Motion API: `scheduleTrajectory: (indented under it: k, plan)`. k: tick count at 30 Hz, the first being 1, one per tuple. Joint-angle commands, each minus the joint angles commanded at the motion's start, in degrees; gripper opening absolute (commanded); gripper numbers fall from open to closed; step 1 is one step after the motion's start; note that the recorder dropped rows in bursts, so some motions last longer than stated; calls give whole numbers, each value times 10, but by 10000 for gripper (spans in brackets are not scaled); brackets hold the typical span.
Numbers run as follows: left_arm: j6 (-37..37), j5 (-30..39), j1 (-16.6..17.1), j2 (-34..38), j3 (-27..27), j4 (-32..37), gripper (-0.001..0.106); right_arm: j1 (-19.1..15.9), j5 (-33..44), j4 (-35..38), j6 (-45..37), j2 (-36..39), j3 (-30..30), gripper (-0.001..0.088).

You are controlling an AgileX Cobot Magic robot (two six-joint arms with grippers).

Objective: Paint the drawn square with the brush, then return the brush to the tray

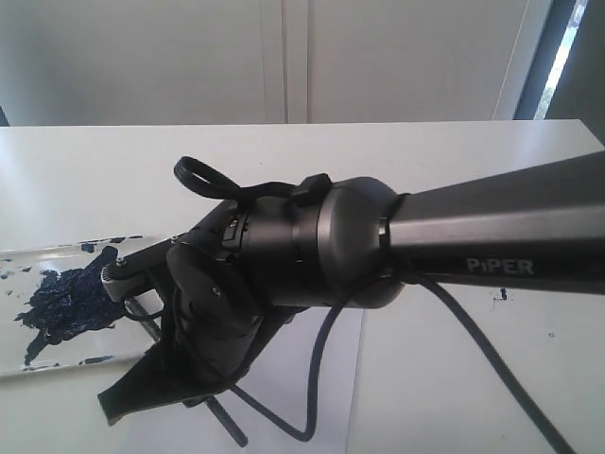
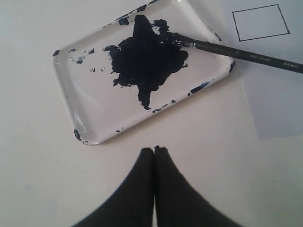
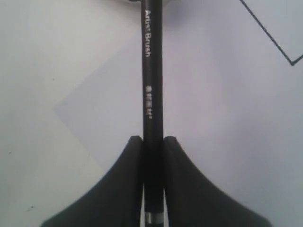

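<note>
Currently my right gripper has its jaws closed to a narrow gap on the brush, clamping the black handle well back from the bristles. Left gripper: jaws pressed together, empty, near the tray. The bristles lie in the tray's navy blotch, and the handle crosses the rim out over the paper sheet. Drawn square: unpainted. Assessment: the brush is light, stiff and smooth-lacquered, so it is likely to twist between the pads; the bristles are soft and wet. A hold nearer the bristles would steady the tip.
</note>
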Motion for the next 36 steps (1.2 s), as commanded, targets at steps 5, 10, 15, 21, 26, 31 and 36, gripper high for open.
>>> scheduleTrajectory:
  k: [5,10,15,21,26,31,36]
  plan:
    - [0,-3,0,0,0,-2,0,0,-8,85,-74,0,0,0]
    - [1,-4,0,0,0,-2,0,0,-5,81,-90,-43,0,0]
    - [1,-4,0,0,0,-2,0,0,20,66,-106,-103,0,0]
    - [1,-4,0,0,0,-2,0,0,123,0,-105,-157,0,0]
    - [1,-4,0,0,0,-4,0,0,188,-65,-80,-193,0,0]
    - [17,-4,0,0,0,-31,0,0,237,-100,-70,-229,0,0]
    - [70,-4,0,2,0,-84,0,0,286,-130,-70,-258,1,0]
